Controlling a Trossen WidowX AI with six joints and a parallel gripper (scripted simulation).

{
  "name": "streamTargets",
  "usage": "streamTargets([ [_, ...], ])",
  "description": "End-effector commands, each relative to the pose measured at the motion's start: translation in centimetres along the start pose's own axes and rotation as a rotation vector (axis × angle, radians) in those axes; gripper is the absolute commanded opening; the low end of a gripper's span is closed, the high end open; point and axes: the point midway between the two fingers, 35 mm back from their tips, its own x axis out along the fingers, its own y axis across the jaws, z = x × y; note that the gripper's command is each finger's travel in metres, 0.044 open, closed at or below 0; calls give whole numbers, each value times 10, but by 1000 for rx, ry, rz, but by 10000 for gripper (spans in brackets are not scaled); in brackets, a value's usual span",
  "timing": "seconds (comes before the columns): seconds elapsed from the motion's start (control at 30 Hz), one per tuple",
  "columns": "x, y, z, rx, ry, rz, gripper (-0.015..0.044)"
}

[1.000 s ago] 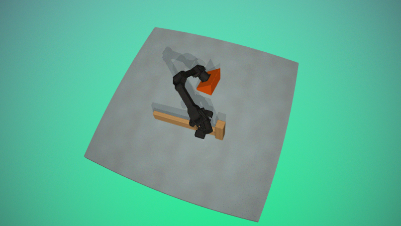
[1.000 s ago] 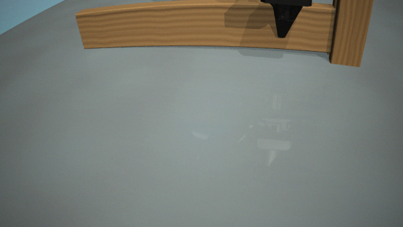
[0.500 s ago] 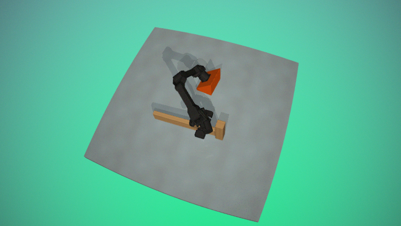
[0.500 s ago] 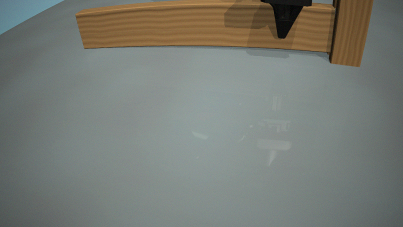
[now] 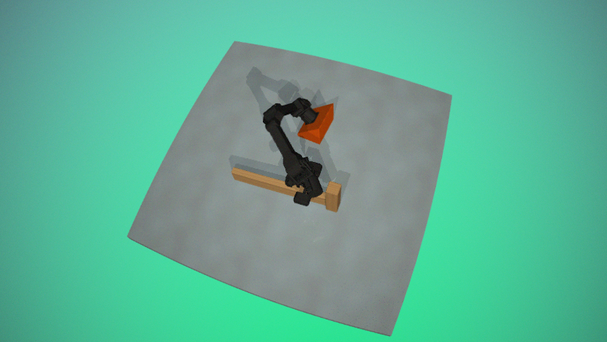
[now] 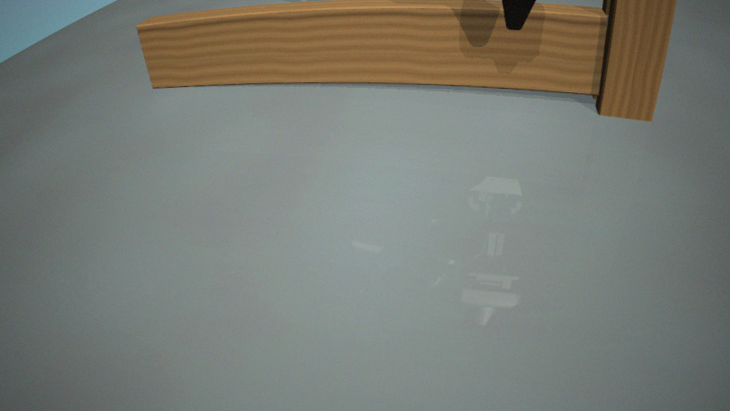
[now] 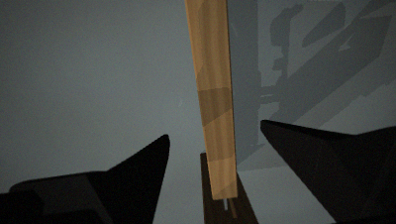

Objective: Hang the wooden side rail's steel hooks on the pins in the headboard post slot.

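The wooden side rail (image 5: 254,178) (image 6: 306,51) (image 7: 215,74) runs along the table with its far end resting on it. Its near end meets the upright headboard post (image 5: 333,197) (image 6: 636,61) (image 7: 213,213), with its lower edge close to the table. A little light metal shows past the rail's end in the wrist view; the hooks' seating on the pins is hidden. My gripper (image 7: 214,131) is open and empty, its fingers spread either side of the rail, clear of it. In the exterior view one black fingertip (image 6: 514,17) shows in front of the rail's upper part, near the post.
An orange wedge-shaped block (image 5: 326,123) stands on the grey table (image 5: 212,221) by the arm's base. The black arm (image 5: 280,140) bends over from there and hangs above the rail. The post stands close beside the gripper, at the rail's near end.
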Motion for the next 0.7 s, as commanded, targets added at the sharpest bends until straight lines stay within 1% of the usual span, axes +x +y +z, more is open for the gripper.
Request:
streamTargets([
  [0.0, 2, -2, 12, 6, -1, -19, 440],
  [0.1, 3, -2, 30, 5, -2, -20, 440],
  [0.67, 2, -1, 28, 17, 4, -22, 440],
])
